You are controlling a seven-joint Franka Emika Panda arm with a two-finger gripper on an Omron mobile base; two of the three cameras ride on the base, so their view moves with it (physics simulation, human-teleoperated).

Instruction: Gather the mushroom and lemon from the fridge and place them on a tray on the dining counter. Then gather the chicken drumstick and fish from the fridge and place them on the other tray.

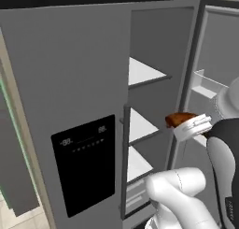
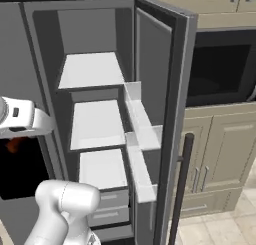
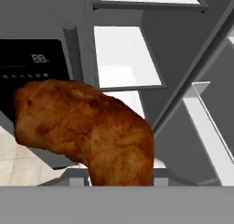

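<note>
My gripper [image 1: 185, 125] is shut on the chicken drumstick [image 1: 179, 118], a brown roasted piece held in front of the open fridge [image 1: 154, 46] at middle-shelf height. In the hand view the chicken drumstick [image 3: 89, 127] looms large and sits between the fingertips of the gripper [image 3: 119, 175]. From the right base view my white hand [image 2: 22, 120] sits at the left edge, with a sliver of the drumstick [image 2: 13, 144] under it. The white shelves [image 2: 95, 124] are bare. The mushroom, lemon, fish and trays are out of view.
The fridge's shut left door carries a black dispenser panel [image 1: 84, 162]. Its right door [image 2: 165, 114] stands open with clear bins [image 2: 142, 136]. Drawers [image 2: 107, 209] sit below the shelves. A dark oven [image 2: 220, 69] and beige cabinets [image 2: 215, 164] stand to the right.
</note>
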